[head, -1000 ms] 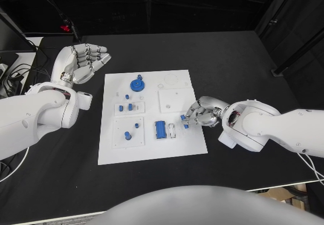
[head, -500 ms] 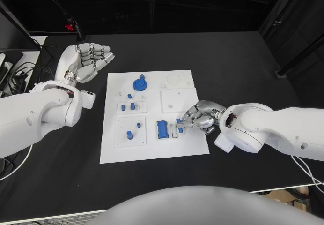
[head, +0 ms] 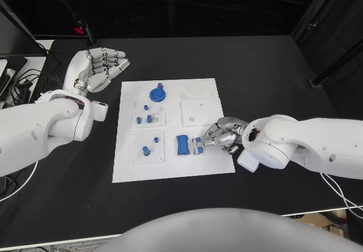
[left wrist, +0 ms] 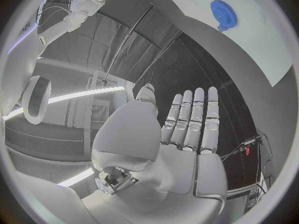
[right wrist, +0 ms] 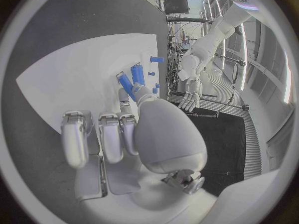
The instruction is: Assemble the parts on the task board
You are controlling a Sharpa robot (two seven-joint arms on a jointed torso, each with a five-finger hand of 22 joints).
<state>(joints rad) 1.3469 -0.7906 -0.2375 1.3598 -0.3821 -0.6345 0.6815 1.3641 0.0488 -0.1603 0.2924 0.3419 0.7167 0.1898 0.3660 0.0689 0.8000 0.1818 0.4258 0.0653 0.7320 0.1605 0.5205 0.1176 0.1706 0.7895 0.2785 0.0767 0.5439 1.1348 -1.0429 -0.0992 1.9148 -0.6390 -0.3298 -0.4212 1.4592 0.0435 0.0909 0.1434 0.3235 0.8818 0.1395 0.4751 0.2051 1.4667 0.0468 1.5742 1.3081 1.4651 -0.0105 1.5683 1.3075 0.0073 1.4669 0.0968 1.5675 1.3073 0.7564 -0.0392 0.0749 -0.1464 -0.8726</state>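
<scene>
Since a second earlier, right hand (head: pixel 221 138) had slid along the task board (head: pixel 170 163) away from its right edge, carrying a small blue part (head: pixel 200 146) to the slot beside the blue block (head: pixel 181 145). Fingers looked pinched on that part, though they hid most of it, so I'm not certain. Left hand (head: pixel 97 71) hung open off the board's top-left corner, fingers spread. That part was probably light, stiff, slippery plastic; best gripped by its sides.

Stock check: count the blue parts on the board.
9 seen: gear, peg beside it, lone peg, two in the small square, two in the large square, block, small part held by the right hand; others may hide there.
</scene>
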